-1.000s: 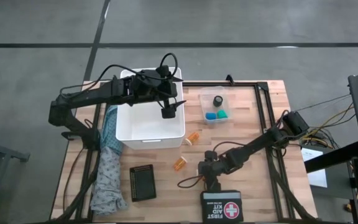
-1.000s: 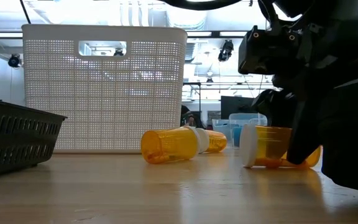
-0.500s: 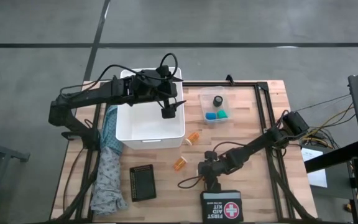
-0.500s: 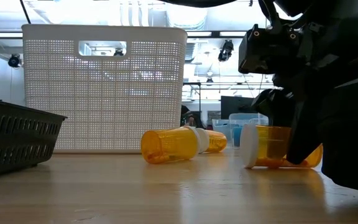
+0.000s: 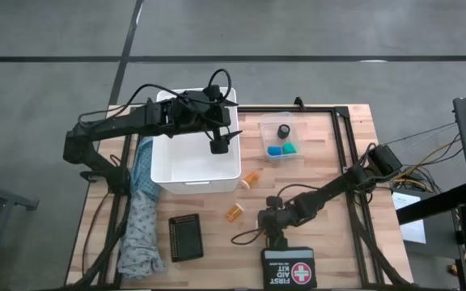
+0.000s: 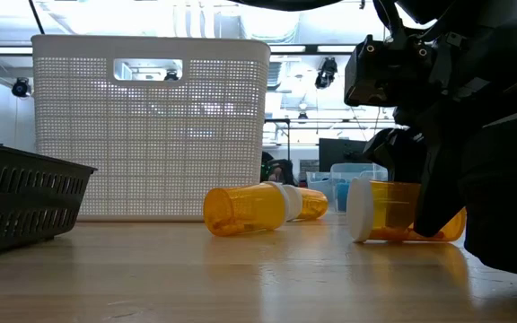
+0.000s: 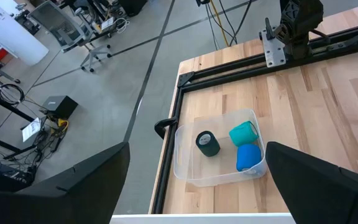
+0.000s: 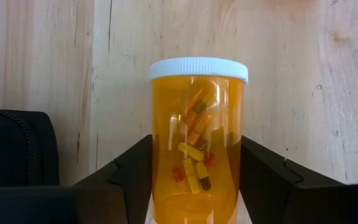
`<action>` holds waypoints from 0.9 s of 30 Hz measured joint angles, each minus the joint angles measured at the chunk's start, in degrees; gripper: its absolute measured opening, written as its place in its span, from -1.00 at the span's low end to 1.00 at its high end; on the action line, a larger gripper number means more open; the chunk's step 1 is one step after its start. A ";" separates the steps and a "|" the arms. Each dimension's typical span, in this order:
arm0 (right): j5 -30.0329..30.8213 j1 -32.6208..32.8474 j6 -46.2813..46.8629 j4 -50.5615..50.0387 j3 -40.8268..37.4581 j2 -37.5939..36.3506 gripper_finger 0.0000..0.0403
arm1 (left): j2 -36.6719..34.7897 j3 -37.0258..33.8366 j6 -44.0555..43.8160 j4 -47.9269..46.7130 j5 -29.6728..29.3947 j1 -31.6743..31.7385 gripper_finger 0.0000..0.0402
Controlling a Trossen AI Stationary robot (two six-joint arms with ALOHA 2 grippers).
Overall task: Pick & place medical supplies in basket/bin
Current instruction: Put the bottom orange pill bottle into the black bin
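Observation:
An orange pill bottle [image 8: 196,143] with a white cap lies on its side between the fingers of my right gripper [image 8: 196,155], low on the table's near half [image 5: 263,220]. Two more orange bottles [image 5: 251,179] [image 5: 235,212] lie loose on their sides on the wood. My left gripper [image 5: 219,146] hangs open over the large white slotted basket [image 5: 162,166]. The left wrist view shows its fingers spread wide [image 7: 197,149]. A small clear tub [image 7: 180,163] beyond it holds a black, a green and a blue round piece. The teal patterned cloth [image 5: 140,212] lies along the table's left edge. My right gripper pinches the bottle's orange body [image 8: 166,174] between its two fingers, on the half away from the white cap [image 8: 197,67]. The fingers come low from the table's right and lie along the bottle. The bottle lies on its side on the table, cap toward the left [image 6: 359,210].
A black FIRST AID KIT case [image 5: 290,267] sits at the near edge right beside my right gripper. A small black slotted tray [image 5: 185,238] stands left of it. A black metal frame [image 5: 340,153] runs along the table's far and right sides. Bare wood lies between the loose bottles and the tub.

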 joint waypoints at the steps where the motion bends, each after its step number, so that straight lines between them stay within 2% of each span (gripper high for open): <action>1: 0.00 0.00 0.00 0.01 0.00 -0.02 -0.06 | 0.00 0.00 -0.01 0.01 0.00 -0.01 0.90; 27: 0.02 -0.09 -0.43 -0.35 1.41 -0.11 -0.12 | 0.01 0.00 -0.15 0.01 0.01 0.01 0.90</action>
